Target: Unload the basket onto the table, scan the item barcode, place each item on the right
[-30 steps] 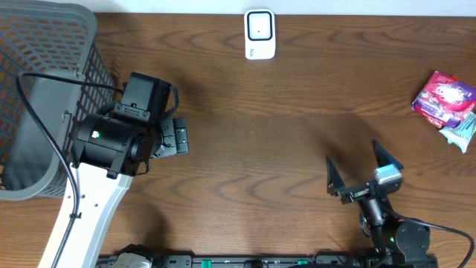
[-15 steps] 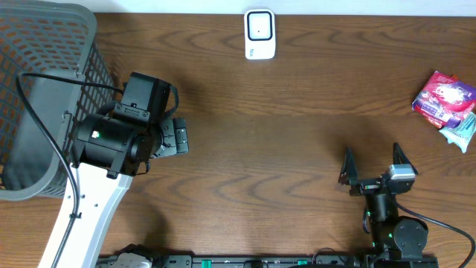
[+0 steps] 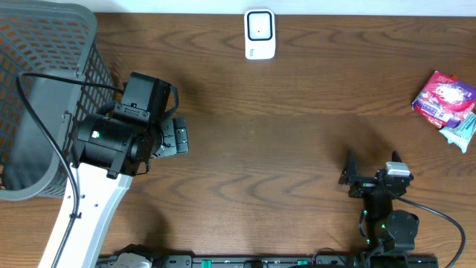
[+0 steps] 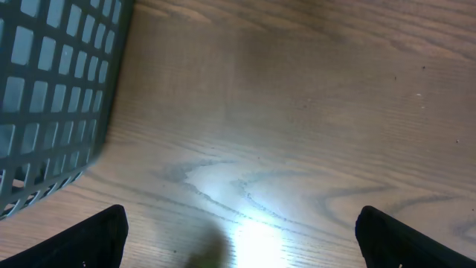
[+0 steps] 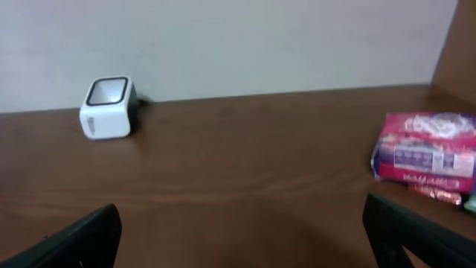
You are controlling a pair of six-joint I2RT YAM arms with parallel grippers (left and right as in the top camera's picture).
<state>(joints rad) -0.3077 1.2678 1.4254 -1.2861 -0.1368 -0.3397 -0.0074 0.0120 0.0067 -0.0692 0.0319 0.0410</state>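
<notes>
Left arm (image 3: 93, 197) had white link, black cylindrical housing with small green mark, black cable alongside. Right arm (image 3: 387, 223) was black, silver block on top, green lights. Black fingers on left gripper (image 4: 239, 234) and right gripper (image 5: 242, 231).

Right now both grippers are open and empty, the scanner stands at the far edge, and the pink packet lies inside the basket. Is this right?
Not quite. The pink packet is not inside the basket; it lies on the table at the right edge, as the overhead view shows. The rest is right: the left gripper and right gripper are open and empty, and the scanner stands at the far edge.
</notes>
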